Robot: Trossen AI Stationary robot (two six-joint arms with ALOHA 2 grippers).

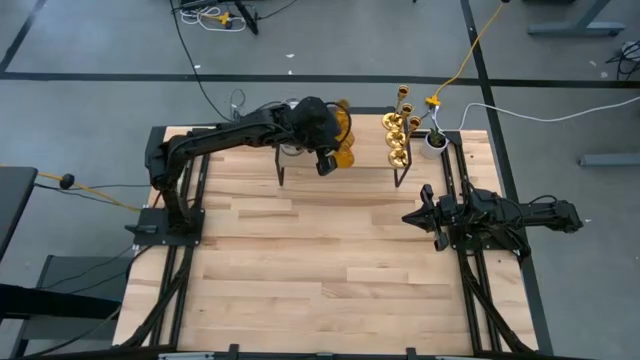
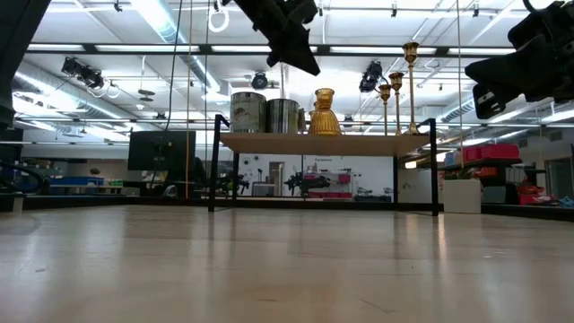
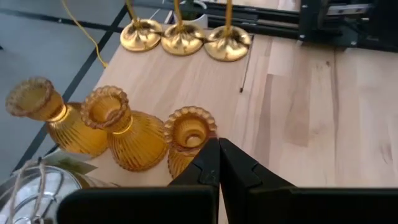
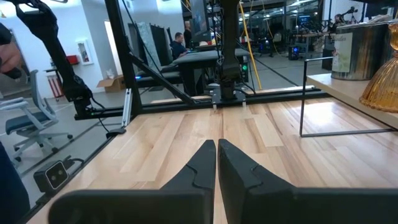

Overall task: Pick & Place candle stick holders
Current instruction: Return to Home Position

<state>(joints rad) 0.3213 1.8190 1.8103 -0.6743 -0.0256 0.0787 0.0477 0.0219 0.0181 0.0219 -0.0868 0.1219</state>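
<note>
Amber holders point(image 3: 134, 146): three in a row, upright, close together at the middle of the shelf point(image 2: 323, 142).

Brass holders point(image 3: 182, 40): three in a row, round bases almost touching, at the shelf end near the white pot with a plant point(image 1: 434, 141).

Silvery metal cylinders point(image 2: 248, 112): at the opposite end of the shelf. The low view shows two plainly; I cannot make out the third.

My left jaws: closed, gripping nothing, hanging above the shelf's front edge, just over the nearest amber holder.

My right jaws: closed, empty, above the tabletop point(image 1: 330, 260) on my right side, well apart from the shelf, pointing across the boards.
</note>
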